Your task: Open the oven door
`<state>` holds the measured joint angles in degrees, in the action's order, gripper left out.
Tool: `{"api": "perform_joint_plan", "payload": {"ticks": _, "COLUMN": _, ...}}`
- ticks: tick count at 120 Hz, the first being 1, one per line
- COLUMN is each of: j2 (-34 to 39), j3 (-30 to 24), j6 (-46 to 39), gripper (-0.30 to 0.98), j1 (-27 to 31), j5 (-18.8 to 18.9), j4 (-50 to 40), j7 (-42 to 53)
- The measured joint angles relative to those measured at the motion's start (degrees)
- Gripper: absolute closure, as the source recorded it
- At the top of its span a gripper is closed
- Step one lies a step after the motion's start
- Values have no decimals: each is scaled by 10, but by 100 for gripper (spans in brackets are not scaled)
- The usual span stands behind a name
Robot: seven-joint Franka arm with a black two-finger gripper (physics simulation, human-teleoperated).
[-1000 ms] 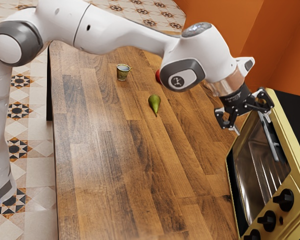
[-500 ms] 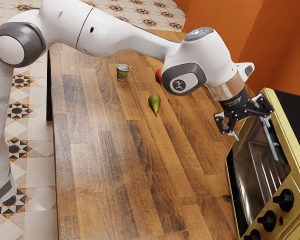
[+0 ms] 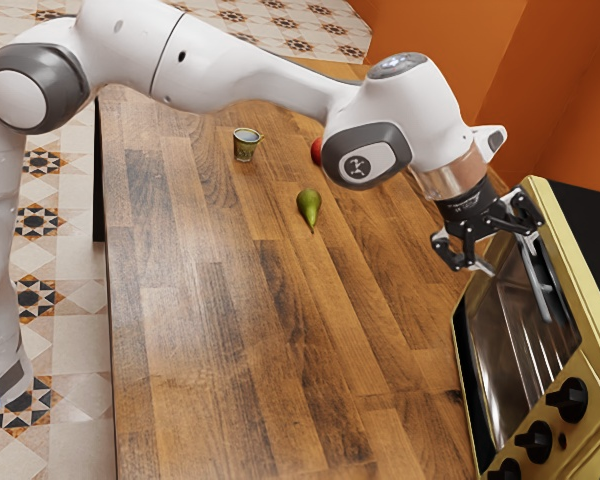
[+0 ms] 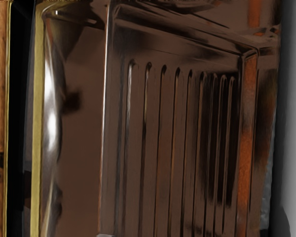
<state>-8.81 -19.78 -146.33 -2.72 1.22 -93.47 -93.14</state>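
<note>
Hand (image 3: 515,262) seen near handle (image 3: 541,295), fingers held apart; oven door (image 3: 505,345) closed, oven (image 3: 577,250) set at tabletop's (image 3: 420,370) edge.

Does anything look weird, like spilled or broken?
No, nothing stands out. The patterned cup stands upright with no spill around it, the green pear looks whole, and I see no damage on the yellow oven.

Exterior view: bright, diffuse light; pale sheen on desk (image 3: 185,310); orange wall (image 3: 435,45) evenly lit. Wrist view: dimmer, brown cast; white glare beside the oven window (image 4: 187,148); orange streak in it, perhaps a reflection.
</note>
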Motion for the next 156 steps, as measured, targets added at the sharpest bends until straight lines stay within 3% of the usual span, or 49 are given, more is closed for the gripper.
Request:
{"api": "perform_joint_plan", "payload": {"ticks": 37, "j2": 7, "j3": 4, "j6": 12, "gripper": 60, "j1": -2, "j5": 3, "j4": -1, "j7": 3}}
{"api": "perform_joint_plan", "payload": {"ticks": 156, "j2": 93, "j3": 19, "j6": -4, "gripper": 61, "j1": -4, "j5": -38, "j4": -97, "j7": -2}}
